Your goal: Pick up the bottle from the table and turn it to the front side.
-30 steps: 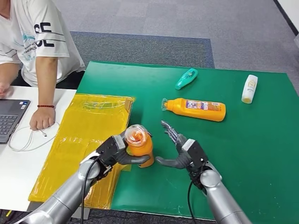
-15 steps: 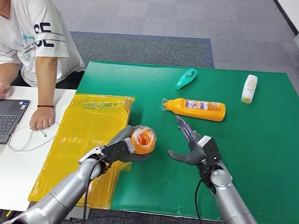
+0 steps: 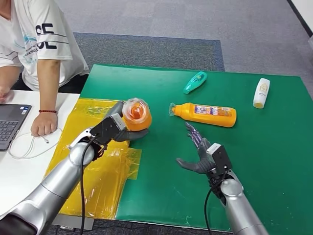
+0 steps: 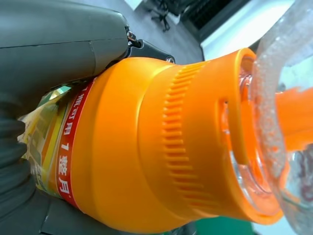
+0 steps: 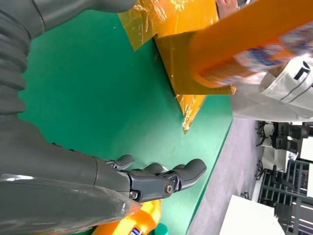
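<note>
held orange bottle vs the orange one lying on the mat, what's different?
The held bottle is gripped by the left hand above the mat's left edge, cap toward the camera; the lying bottle rests flat on the green mat, untouched. The held one's clear cap faces up and out; the lying one's points left. Both are orange with clear caps.

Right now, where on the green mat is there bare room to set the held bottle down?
Bare mat lies between the yellow sheet and the right hand, and on the wide stretch right of that hand, below the white bottle. It is crowded around the lying orange bottle and teal bottle.
</note>
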